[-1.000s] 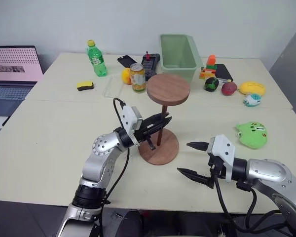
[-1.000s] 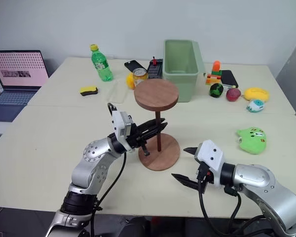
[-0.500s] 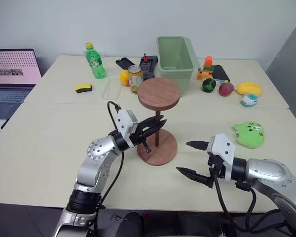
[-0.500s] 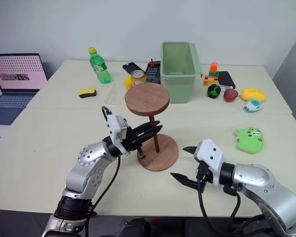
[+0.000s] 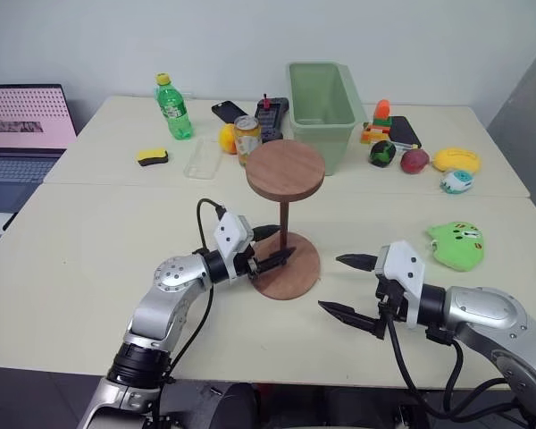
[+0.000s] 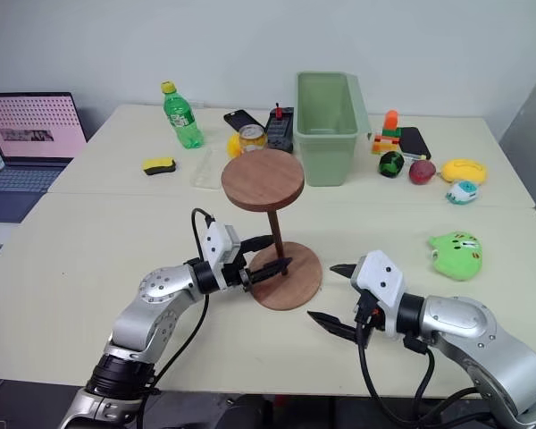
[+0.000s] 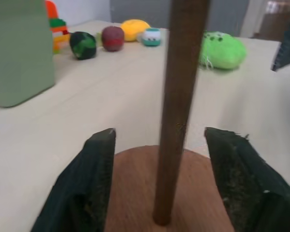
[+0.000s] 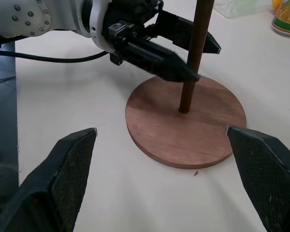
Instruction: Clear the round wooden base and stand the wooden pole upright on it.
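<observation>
Cream-coloured worktop stretches below a pale wall, with an open laptop at its far left edge and a green plastic bin near the back. Toward the front, the flat round reddish-brown wooden base lies on the worktop, and the thin dark wooden pole stands upright in its centre, its fixed disc end uppermost. The left gripper reaches in level from the left; its black fingers stand apart on either side of the pole's lower part, not touching it, holding nothing. The right gripper hovers just right of the base, its fingers spread wide and empty. A green plush toy lies further right.
</observation>
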Motion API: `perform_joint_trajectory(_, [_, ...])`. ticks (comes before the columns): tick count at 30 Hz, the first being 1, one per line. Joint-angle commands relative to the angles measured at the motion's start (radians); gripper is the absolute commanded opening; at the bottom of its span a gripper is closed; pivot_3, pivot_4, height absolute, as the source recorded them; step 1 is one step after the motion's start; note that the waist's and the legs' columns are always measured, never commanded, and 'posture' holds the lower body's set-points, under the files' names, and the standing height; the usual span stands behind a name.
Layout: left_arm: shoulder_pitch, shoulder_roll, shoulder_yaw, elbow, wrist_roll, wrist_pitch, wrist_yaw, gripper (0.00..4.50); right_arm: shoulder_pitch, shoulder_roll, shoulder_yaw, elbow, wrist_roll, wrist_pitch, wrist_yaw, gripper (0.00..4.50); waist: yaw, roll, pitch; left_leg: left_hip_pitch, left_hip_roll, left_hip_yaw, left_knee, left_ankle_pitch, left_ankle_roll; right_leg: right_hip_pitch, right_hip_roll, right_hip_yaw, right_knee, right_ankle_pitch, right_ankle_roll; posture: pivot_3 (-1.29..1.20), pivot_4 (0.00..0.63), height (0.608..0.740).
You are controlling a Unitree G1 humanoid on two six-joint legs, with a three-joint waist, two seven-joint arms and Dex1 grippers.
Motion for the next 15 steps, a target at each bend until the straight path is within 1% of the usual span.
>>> perform_joint_trajectory(1, [-0.032, 0.059, -0.008, -0.042, 0.026, -0.041, -0.070, 3.08, -0.001, 0.001, -0.031, -0.006, 0.000, -0.019, -0.004, 4.50, 0.000, 0.000, 0.000, 0.000, 0.000, 0.000, 0.000, 0.000, 0.000, 0.000, 0.000, 0.000, 0.000, 0.000, 0.000, 0.00, 0.150, 0.740])
perform_joint_trajectory(4, [-0.069, 0.124, 0.015, -0.029, 0.041, -0.037, -0.106, 3.08, -0.009, -0.008, -0.050, 0.017, 0.001, -0.028, 0.008, 4.50, 0.000, 0.000, 0.000, 0.000, 0.000, 0.000, 0.000, 0.000, 0.000, 0.000, 0.000, 0.000, 0.000, 0.000, 0.000, 0.00, 0.150, 0.740])
perform_joint_trajectory(7, [-0.089, 0.201, 0.036, -0.063, 0.034, 0.000, -0.145, 3.08, -0.013, -0.026, -0.078, 0.040, 0.003, -0.041, 0.035, 4.50, 0.000, 0.000, 0.000, 0.000, 0.000, 0.000, -0.001, 0.000, 0.000, 0.000, 0.000, 0.000, -0.001, 0.000, 0.000, 0.00, 0.150, 0.740])
perform_joint_trajectory(12, [0.009, 0.398, 0.160, -0.227, -0.069, 0.200, -0.199, 3.08, -0.005, -0.085, -0.170, 0.083, 0.028, -0.081, 0.121, 4.50, -0.005, 0.001, 0.002, -0.001, 0.001, 0.001, -0.002, 0.000, 0.000, -0.002, 0.000, 0.000, -0.002, 0.000, 0.000, 0.00, 0.150, 0.740])
perform_joint_trajectory(13, [0.041, 0.437, 0.200, -0.244, -0.090, 0.231, -0.211, 3.08, -0.001, -0.098, -0.192, 0.091, 0.033, -0.092, 0.144, 4.50, -0.005, 0.001, 0.002, -0.002, 0.001, 0.001, -0.002, 0.000, 0.000, -0.003, 0.000, 0.000, -0.003, 0.000, 0.000, 0.00, 0.150, 0.740])
perform_joint_trajectory(15, [0.092, 0.481, 0.288, -0.256, -0.143, 0.284, -0.219, 3.08, 0.009, -0.123, -0.235, 0.106, 0.048, -0.109, 0.191, 4.50, -0.004, 0.002, 0.003, -0.002, 0.001, 0.000, -0.002, 0.000, 0.000, -0.003, -0.001, 0.000, -0.002, 0.000, 0.000, 0.00, 0.150, 0.740])
